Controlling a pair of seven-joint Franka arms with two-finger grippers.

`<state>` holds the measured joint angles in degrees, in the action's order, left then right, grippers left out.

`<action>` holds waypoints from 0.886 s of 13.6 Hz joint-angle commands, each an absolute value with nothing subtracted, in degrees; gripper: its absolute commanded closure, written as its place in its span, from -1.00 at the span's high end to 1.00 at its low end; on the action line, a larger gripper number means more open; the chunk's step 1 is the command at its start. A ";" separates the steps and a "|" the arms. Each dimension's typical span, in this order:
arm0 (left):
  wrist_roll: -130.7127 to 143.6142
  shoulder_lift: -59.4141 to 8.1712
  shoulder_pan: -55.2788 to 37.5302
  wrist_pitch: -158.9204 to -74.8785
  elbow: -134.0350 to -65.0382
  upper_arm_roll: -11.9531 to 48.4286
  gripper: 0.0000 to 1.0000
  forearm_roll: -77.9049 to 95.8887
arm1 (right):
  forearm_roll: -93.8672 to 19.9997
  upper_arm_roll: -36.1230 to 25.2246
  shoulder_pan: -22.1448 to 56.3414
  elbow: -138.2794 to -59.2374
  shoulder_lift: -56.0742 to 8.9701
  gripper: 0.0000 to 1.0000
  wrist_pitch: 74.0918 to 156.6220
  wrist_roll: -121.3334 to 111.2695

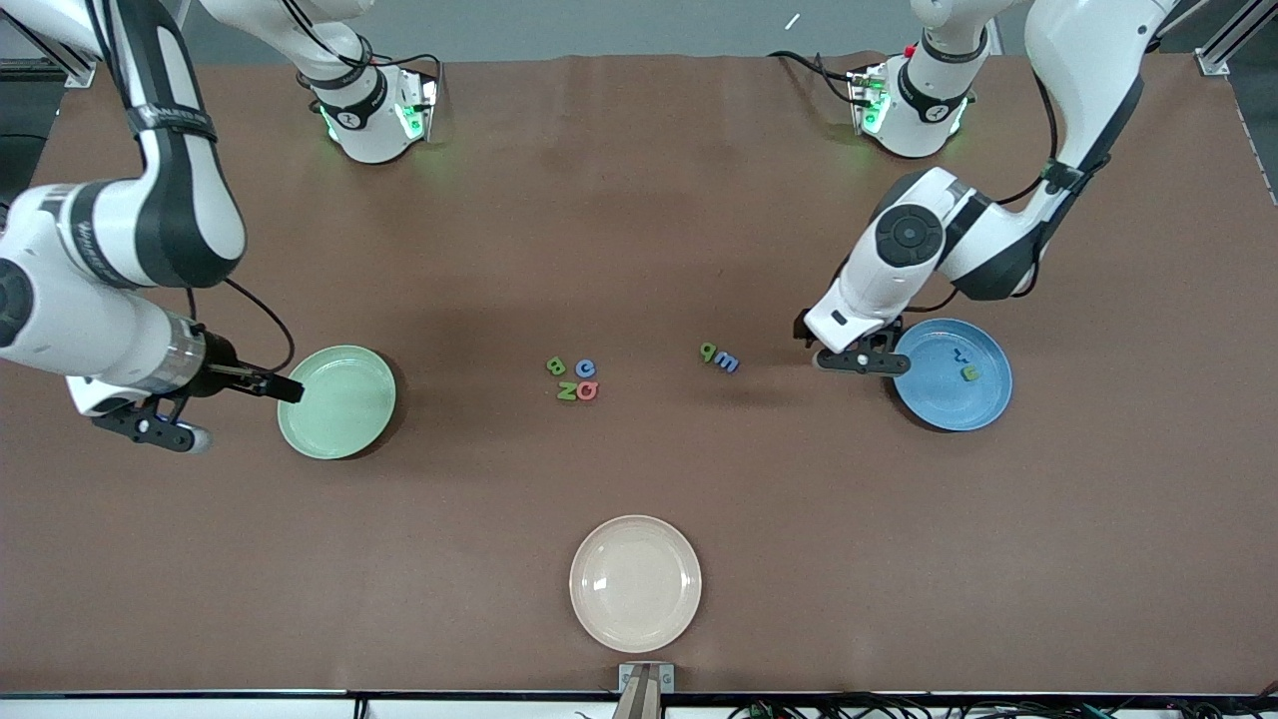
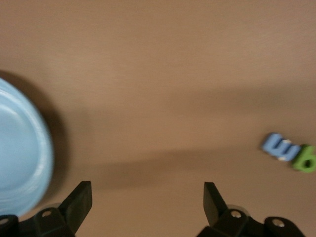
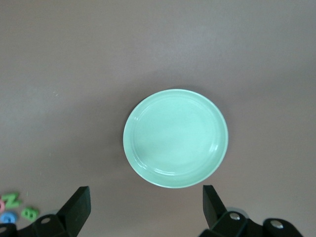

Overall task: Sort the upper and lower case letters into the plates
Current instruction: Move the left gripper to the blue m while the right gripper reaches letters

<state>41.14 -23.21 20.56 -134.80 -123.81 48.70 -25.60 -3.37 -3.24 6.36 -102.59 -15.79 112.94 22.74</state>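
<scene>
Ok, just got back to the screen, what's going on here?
Letter sorting is partly done. The blue plate holds two foam letters; the pale green plate is empty. Six letters are on the table: a cluster of four and a pair. The left gripper is open beside the blue plate; the right gripper is open beside the green plate. Neither holds anything.

Matt brown table covering (image 1: 639, 200), cloth-like or paper-like, smooth with faint creases near the robots' bases. Glossy round pale green plate (image 1: 336, 401), smooth, glazed-looking, with soft reflections. Glossy round blue plate (image 1: 954, 374), same smooth finish. Shiny cream-white round plate (image 1: 635, 583), bright highlights on its face. Tiny flat foam letters in green, blue and pink-red (image 1: 573, 379), matt and soft-looking. Smooth white plastic arm shells with black matt joints; black matt plastic fingers (image 3: 79, 207).
</scene>
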 commanded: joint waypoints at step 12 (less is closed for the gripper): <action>104.45 -35.51 2.57 -134.03 -110.39 42.12 0.99 -25.93 | -2.37 -3.78 28.46 -120.24 -23.36 1.00 145.70 68.18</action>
<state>95.82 -34.90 5.72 -134.80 -112.06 44.90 -25.60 -3.17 -3.00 26.14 -120.19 -20.77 142.49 64.00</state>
